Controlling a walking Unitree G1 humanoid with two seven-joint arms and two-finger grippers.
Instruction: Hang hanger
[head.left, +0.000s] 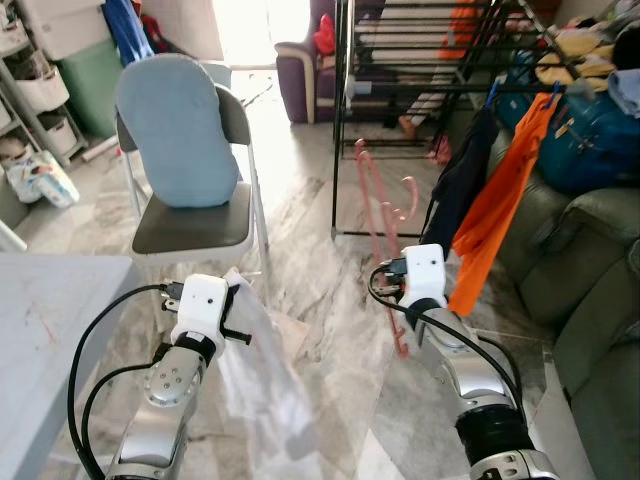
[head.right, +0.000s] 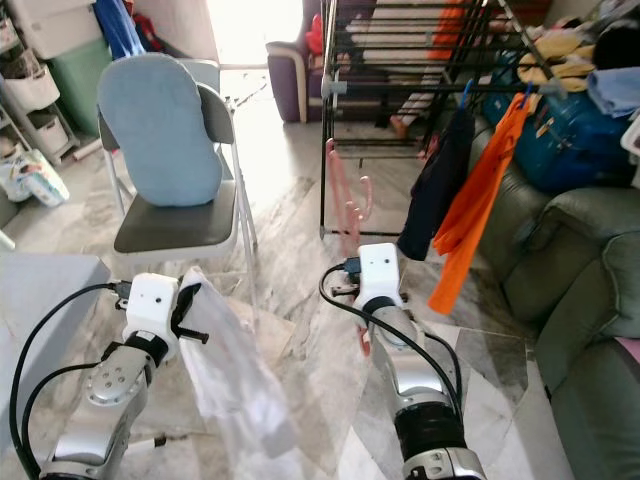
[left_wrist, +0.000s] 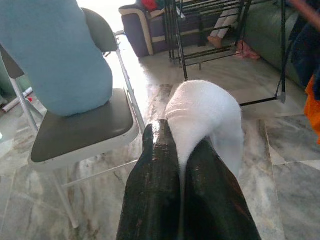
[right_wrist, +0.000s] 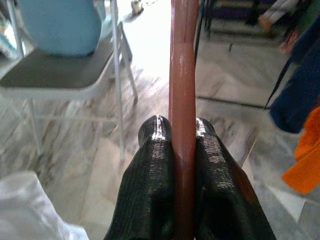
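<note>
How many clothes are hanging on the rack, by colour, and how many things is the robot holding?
Orange garments on the drying rack: 1
Dark navy garments on the rack: 1
Pink hangers in the right end effector: 1
White cloths in the left end effector: 1
Total: 4

We see a pink hanger (head.left: 381, 215) of smooth, slightly glossy plastic pinched between the right gripper's (right_wrist: 183, 131) black fingers (right_wrist: 152, 175), whose surface is finely ribbed and shiny. The left gripper (left_wrist: 181, 145) clamps soft white cloth (left_wrist: 205, 112), thin and matt. The floor (head.left: 300, 230) is polished veined marble, reflecting light. The folding chair (head.left: 195, 225) has a matt grey seat, pale metal legs and a fuzzy blue cloth cover. The drying rack (head.left: 400, 60) is dark metal.
</note>
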